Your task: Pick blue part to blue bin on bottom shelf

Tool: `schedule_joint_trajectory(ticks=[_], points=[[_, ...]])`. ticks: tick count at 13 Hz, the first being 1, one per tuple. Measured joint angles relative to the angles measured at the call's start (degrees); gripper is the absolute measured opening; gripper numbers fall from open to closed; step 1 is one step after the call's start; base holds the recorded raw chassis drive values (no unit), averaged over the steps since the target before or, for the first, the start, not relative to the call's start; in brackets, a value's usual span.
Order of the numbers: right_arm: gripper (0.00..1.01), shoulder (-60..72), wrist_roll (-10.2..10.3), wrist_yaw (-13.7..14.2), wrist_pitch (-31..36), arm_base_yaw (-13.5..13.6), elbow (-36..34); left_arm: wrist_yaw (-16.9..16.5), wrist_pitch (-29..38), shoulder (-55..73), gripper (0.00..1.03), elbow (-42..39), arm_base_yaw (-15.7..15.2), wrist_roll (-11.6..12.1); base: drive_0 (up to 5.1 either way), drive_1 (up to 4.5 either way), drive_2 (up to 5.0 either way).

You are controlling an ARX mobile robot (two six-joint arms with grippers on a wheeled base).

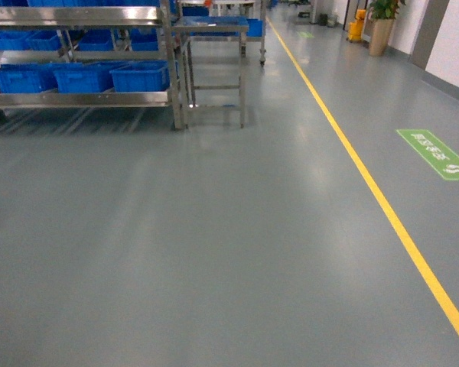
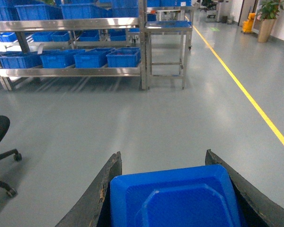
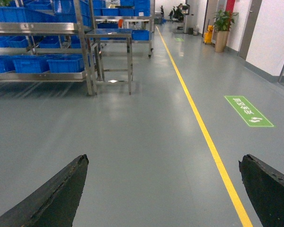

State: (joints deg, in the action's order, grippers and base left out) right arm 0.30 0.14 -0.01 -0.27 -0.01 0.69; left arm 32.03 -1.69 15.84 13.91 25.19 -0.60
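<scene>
Left tool (image 2: 173, 189) pinching blue part (image 2: 175, 198); right tool (image 3: 163, 189) spread wide, holding nothing.

Blue part (image 2: 175, 198): smooth moulded plastic, slight sheen, held between the matt black fingers (image 2: 97, 198) of the left tool (image 2: 173, 189); worn, scuffed edges are noted on those fingers. Right tool (image 3: 170, 189): the same matt black finish, rough at the edges. Bottom shelf (image 2: 68, 72): brushed stainless steel, reflective. Blue bins (image 2: 123, 57) on it: glossy plastic. Desk (image 2: 168, 29) just beside the rack: the same bright steel. Floor (image 1: 214, 245): smooth grey coating, semi-gloss, with soft reflections under the rack.
</scene>
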Motion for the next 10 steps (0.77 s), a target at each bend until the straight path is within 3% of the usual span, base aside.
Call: schedule_joint_trajectory(ticks=[10], points=[[0.98, 0.0, 0.0, 0.0, 0.0, 0.0, 0.0, 0.17, -0.07, 0.02, 0.44, -0.04, 0.0, 0.0, 0.0, 4.14, -4.2]])
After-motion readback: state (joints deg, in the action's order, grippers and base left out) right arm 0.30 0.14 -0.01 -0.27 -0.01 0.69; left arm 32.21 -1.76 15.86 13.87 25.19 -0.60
